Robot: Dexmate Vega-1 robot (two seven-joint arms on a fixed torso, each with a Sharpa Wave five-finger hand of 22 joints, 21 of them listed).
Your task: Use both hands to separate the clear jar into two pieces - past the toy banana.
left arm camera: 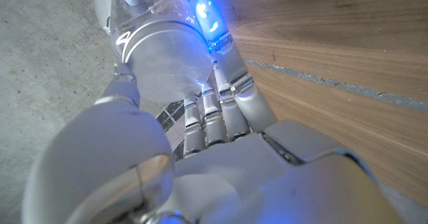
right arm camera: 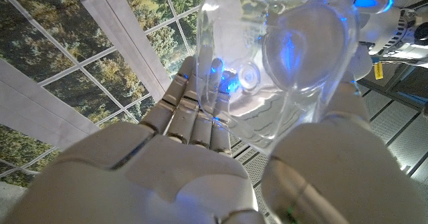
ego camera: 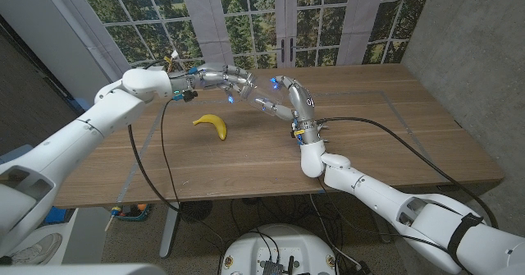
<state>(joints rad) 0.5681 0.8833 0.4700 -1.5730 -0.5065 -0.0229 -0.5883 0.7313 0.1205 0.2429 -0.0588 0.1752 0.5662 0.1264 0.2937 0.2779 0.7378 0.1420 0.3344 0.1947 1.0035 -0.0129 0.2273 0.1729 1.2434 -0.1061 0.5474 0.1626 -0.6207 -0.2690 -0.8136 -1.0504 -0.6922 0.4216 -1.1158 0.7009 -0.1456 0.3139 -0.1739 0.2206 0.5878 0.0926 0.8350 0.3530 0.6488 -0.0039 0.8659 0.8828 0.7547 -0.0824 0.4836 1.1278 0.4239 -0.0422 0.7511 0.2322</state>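
The jar [right arm camera: 281,63] is clear, rounded plastic, catching blue glints from the lights on my fingertips. It sits lifted off the table [ego camera: 394,135], between my two hands. My right hand [ego camera: 289,103] wraps around one end, fingers [right arm camera: 194,110] along one side and thumb on the other; through its wall I see nothing inside. My left hand [ego camera: 215,80] grips the other end, where my left wrist view shows a round pale cap [left arm camera: 167,57] pressed between thumb and fingers [left arm camera: 221,103]. Whether cap and body have parted, I cannot tell. The banana [ego camera: 212,125] lies on the table below and just nearer me than my left hand.
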